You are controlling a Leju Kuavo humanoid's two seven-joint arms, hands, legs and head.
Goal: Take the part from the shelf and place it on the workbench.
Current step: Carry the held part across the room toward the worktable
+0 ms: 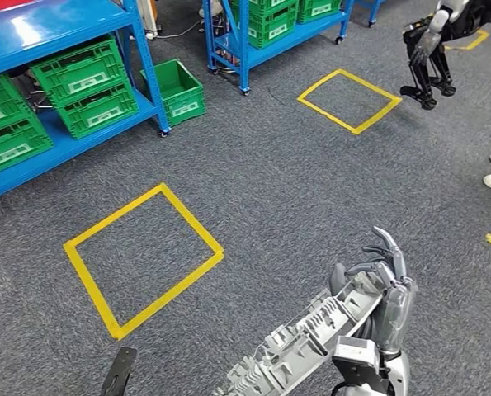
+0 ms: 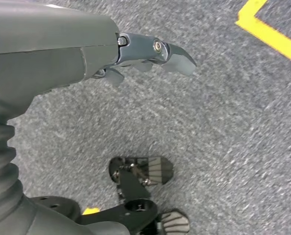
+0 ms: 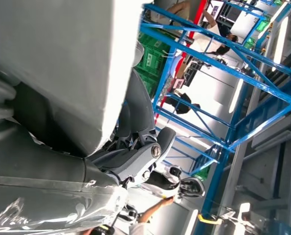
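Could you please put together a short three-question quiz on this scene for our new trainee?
1. True or false: the right hand holds a long grey ribbed part.
2. Where does the single green crate beside the blue shelf stand?
A. on the carpet
B. inside the nearer yellow square
C. on a top shelf
3. Fill in: the left hand hangs over the grey carpet and holds ____.

Key
1. True: its fingers wrap one end of the part.
2. A: it stands on the carpet, apart from the nearer yellow square.
3. Nothing.
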